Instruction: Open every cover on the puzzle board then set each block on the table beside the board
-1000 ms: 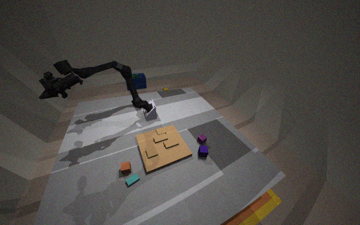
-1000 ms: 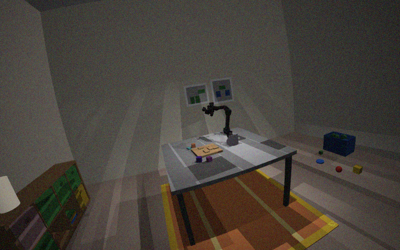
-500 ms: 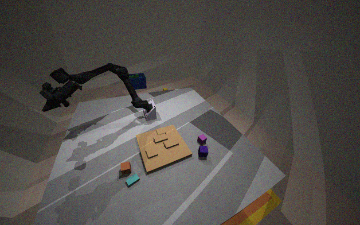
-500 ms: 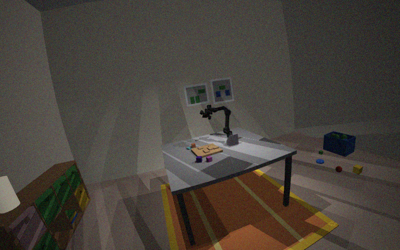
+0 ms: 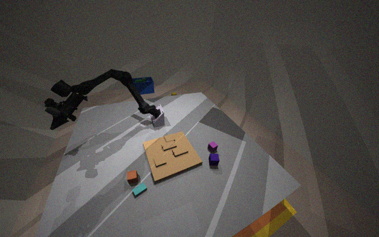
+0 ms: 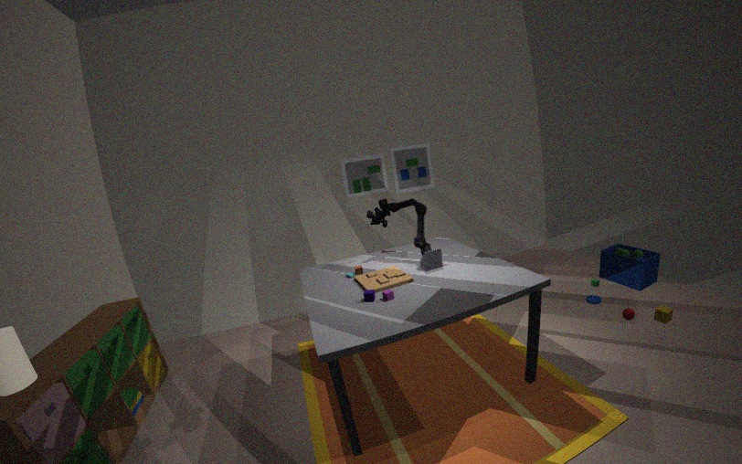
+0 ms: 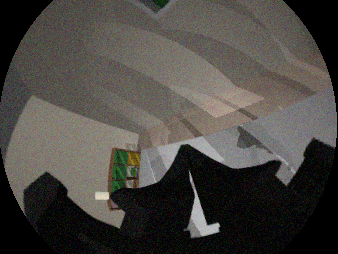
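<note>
The puzzle board (image 5: 178, 164) lies flat near the middle of the tabletop (image 5: 245, 195), and everything else reads best against it. Four blocks rest on the tabletop clear of the board's edges: an orange block (image 5: 131, 176) and a teal block (image 5: 139, 189) just off one side, a magenta block (image 5: 212, 145) and a purple block (image 5: 214, 159) just off the opposite side. That split looks unchanged, each block lying untouched where it was before, and none crowds the board. On the board itself the covers (image 5: 169, 146) appear still shut, with dark shadows along their edges, though the dim light makes it hard to confirm that every well is covered. The end effector (image 5: 57, 111) hangs well away from the board, out past the tabletop's far edge and raised, its fingers fully closed with nothing between them. That withdrawn pose suits the final requirement, but the task is not yet finished.
</note>
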`<control>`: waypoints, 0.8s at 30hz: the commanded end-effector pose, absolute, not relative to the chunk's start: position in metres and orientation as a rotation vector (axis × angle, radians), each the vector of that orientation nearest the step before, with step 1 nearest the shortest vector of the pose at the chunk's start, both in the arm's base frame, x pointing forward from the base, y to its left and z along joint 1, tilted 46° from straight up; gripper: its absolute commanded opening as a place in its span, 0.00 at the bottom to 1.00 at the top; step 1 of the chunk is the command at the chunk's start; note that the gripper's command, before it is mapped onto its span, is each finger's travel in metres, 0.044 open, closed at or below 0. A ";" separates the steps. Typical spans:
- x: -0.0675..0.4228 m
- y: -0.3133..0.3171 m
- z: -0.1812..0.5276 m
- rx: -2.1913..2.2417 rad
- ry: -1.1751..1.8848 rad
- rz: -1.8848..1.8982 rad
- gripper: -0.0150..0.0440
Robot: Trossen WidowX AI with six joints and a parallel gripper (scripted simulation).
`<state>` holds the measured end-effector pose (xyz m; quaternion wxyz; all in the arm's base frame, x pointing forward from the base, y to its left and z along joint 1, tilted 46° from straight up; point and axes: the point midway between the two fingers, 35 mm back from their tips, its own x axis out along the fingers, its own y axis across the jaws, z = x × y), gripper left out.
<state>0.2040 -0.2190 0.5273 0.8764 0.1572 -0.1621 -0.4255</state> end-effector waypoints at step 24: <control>0.298 -0.216 0.415 0.348 0.095 -0.861 0.25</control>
